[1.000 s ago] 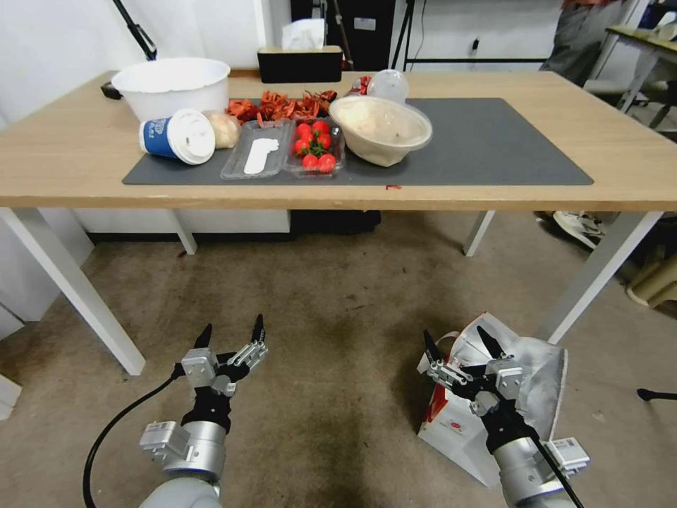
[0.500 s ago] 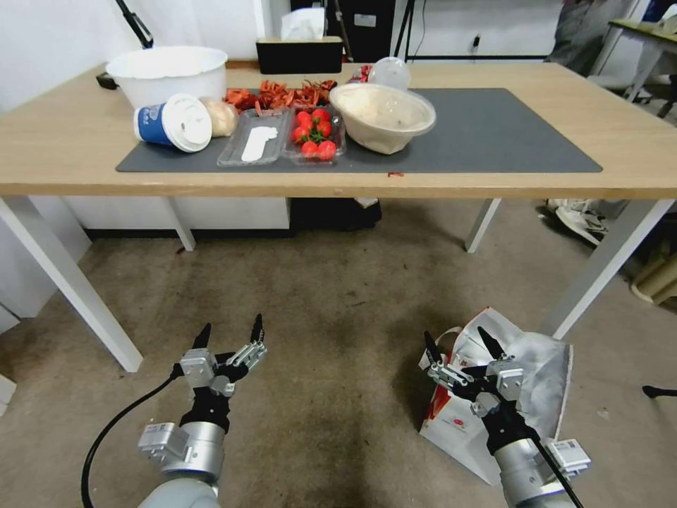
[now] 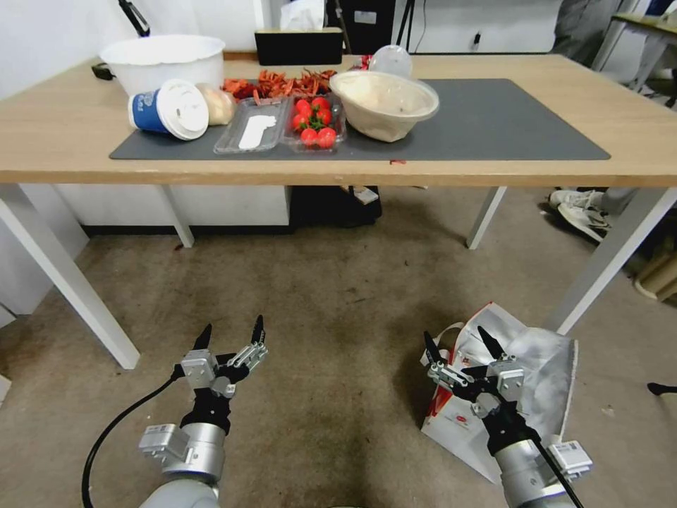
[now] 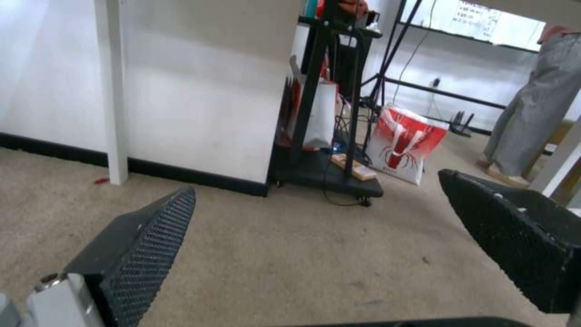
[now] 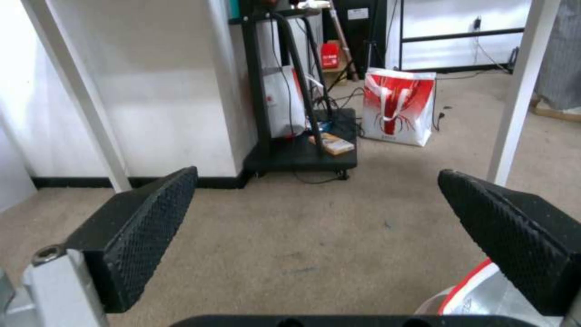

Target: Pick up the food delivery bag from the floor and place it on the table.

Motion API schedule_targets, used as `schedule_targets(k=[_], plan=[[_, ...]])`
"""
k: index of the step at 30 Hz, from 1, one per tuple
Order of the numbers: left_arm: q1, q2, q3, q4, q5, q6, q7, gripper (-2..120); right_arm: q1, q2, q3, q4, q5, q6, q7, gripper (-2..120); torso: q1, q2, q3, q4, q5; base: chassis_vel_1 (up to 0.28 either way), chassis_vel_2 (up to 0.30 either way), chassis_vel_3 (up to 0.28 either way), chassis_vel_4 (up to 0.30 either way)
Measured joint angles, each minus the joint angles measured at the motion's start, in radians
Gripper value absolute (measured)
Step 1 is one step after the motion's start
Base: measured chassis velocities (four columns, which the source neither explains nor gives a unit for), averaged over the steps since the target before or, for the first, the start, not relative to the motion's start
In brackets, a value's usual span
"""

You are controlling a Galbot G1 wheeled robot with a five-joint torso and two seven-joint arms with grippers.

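The food delivery bag stands on the floor at my lower right, beside a white leg of the table. It is white with red edges, its top gaping open on silver foil. My right gripper is open and hovers just in front of the bag's near left corner, apart from it. A red-edged corner of the bag shows under the right gripper in the right wrist view. My left gripper is open too, low over bare carpet at my lower left, and the left gripper holds nothing.
On the table's dark grey mat lie a tipped cup, a tomato tray, a bowl and a white tub. White table legs flank the open carpet. A red-and-white bag stands beyond the table beside a black stand.
The whole head view has shifted, so the camera moved: the table sits higher and the bag slightly higher in the picture. Both grippers hold the same open pose.
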Motion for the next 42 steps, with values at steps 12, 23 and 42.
schedule_targets(k=[12,23,42], plan=[[-0.001,-0.005,0.001,-0.002,0.002,0.0,0.001,100,0.008,-0.002,0.0,-0.004,0.001,-0.005,0.0,100,-0.008,-0.044,-0.037,0.0,0.0,0.0,0.0,0.0,0.0],[-0.002,-0.003,0.0,0.004,0.001,-0.002,-0.002,100,0.006,0.0,0.001,-0.005,0.001,-0.006,0.0,100,-0.011,-0.093,-0.082,0.0,0.0,0.0,0.0,0.0,0.0],[0.004,-0.001,-0.001,0.004,0.001,-0.007,0.002,100,0.003,0.002,0.005,0.001,0.004,-0.001,0.0,100,-0.016,-0.122,-0.097,0.0,0.0,0.0,0.0,0.0,0.0]])
